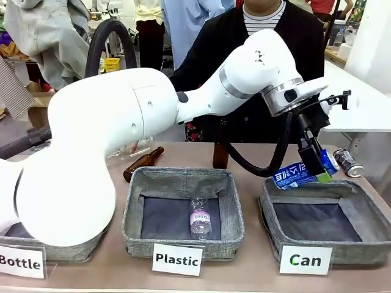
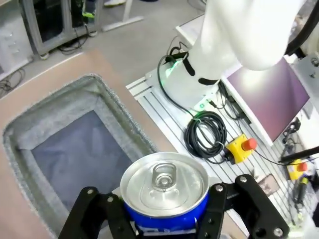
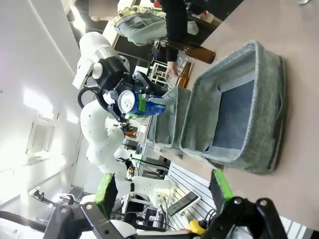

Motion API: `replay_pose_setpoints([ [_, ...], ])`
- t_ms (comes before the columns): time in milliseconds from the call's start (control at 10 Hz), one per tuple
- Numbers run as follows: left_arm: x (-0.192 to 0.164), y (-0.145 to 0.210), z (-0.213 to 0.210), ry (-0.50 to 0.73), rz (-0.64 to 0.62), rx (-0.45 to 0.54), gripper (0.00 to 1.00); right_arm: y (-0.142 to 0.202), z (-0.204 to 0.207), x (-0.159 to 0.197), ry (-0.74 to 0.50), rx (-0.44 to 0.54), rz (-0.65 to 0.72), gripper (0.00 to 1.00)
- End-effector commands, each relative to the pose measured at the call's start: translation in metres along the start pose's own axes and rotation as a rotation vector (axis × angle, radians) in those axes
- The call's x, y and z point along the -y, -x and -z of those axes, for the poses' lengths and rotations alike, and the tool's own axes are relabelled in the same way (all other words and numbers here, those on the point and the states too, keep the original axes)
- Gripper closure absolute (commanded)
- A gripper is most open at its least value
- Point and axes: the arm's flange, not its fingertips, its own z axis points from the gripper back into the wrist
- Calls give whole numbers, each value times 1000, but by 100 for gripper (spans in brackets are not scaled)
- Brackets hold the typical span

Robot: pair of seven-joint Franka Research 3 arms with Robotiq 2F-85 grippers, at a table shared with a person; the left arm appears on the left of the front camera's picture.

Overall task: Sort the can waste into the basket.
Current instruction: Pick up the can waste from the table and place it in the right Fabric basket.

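Observation:
My left gripper (image 1: 320,165) is shut on the blue can (image 1: 293,177), which hangs tilted just above the far-left rim of the grey "Can" basket (image 1: 351,250). In the left wrist view the blue can's silver top (image 2: 164,185) sits between the black fingers (image 2: 102,211), with the basket's dark base (image 2: 75,154) below and to the left. The dented silver-grey can (image 1: 348,162) lies on the table behind the basket's far-right corner. My right gripper (image 3: 164,191) is open and holds nothing; it looks across the Can basket (image 3: 276,114) at the blue can (image 3: 133,102).
The "Plastic" basket (image 1: 131,213) in the middle holds a clear bottle (image 1: 200,221). The "Bottle" basket (image 1: 79,249) is at the left, mostly behind my left arm. A brown glass bottle (image 1: 144,163) lies on the table behind them. A person (image 1: 256,36) sits at the far side.

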Motion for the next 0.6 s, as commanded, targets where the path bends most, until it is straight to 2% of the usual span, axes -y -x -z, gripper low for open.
replay_pose_setpoints([
  [0,-3,1,-2,-11,8,24,86,7,5,-6,21,-4,-3,0],
  [100,0,0,0,0,0,0,86,7,5,-6,21,-4,-3,0],
  [200,-1,-8,19,-169,-70,-29,86,7,5,-6,21,-4,-3,0],
  [300,3,-21,43,-212,-102,-82,86,7,5,-6,21,-4,-3,0],
  [400,7,-34,62,-205,-139,-130,86,7,5,-6,21,-4,-3,0],
  [500,9,-49,76,-310,-207,-168,86,7,5,-6,21,-4,-3,0],
])
